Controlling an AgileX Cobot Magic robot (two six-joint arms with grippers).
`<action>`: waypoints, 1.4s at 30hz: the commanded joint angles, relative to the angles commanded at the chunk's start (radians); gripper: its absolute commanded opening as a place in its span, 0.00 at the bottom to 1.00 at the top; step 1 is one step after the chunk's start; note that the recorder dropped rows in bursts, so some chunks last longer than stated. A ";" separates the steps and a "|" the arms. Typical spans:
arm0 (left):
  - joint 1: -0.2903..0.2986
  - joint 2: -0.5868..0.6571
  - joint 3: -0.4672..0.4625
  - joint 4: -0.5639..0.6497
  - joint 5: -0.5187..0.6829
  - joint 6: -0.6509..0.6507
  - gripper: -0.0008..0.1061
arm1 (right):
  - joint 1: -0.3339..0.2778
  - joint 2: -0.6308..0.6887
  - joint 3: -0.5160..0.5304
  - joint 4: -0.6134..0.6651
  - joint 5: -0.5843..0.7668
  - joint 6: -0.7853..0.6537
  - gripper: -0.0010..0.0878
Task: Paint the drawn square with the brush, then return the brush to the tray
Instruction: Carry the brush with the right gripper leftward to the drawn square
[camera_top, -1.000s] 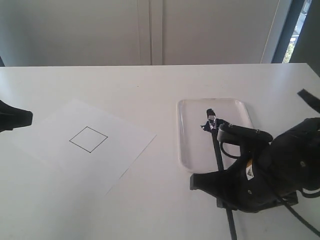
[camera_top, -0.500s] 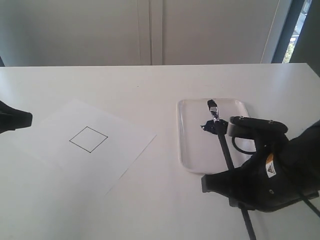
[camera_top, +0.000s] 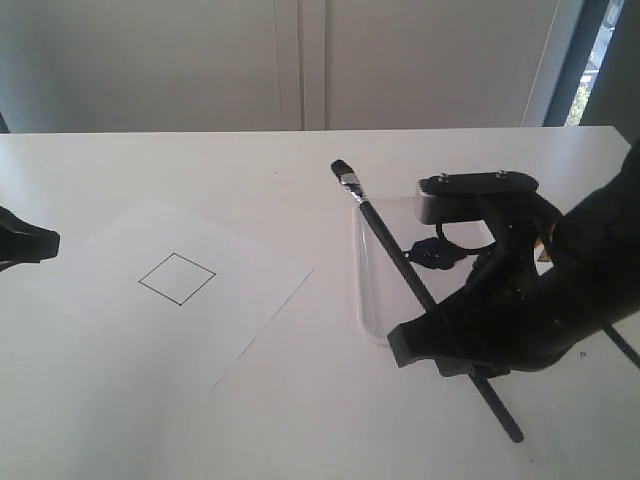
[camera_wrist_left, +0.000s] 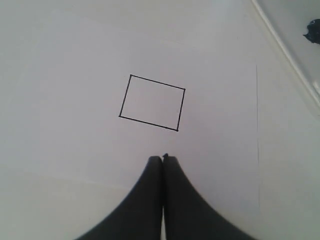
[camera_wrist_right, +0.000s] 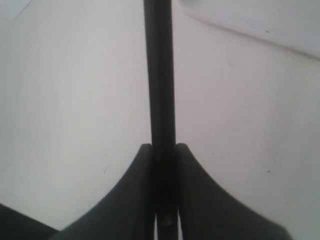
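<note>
The drawn square (camera_top: 177, 278) is an unpainted black outline on a white paper sheet (camera_top: 235, 300) at the left. In the left wrist view the square (camera_wrist_left: 152, 103) lies just ahead of my left gripper (camera_wrist_left: 163, 159), which is shut and holds nothing. That gripper (camera_top: 48, 241) pokes in at the exterior view's left edge. My right gripper (camera_top: 420, 290) is shut on the brush (camera_top: 380, 235) and holds it above the table. The handle (camera_wrist_right: 159, 75) runs straight out between the fingers. The brush tip (camera_top: 341, 168) hangs past the far left corner of the tray (camera_top: 366, 290).
The right arm hides much of the tray; a blue-black paint blob (camera_top: 432, 256) shows in it. The tray's rim (camera_wrist_left: 287, 50) and the blob (camera_wrist_left: 313, 31) also show in the left wrist view's corner. A wall stands behind the table.
My right gripper has lifted the brush out of the tray's paint and swung its tip up and to the left, past the tray's corner. The left gripper has stayed in place.
</note>
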 joint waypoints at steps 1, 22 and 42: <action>0.000 0.004 0.000 0.000 -0.008 0.000 0.01 | 0.000 0.000 -0.010 0.000 0.011 -0.014 0.01; 0.000 0.343 -0.249 0.046 -0.072 0.027 0.01 | 0.000 0.002 -0.104 0.088 0.135 -0.184 0.01; 0.000 0.658 -0.458 0.315 0.012 -0.209 0.01 | 0.000 0.117 -0.179 0.158 0.138 -0.229 0.01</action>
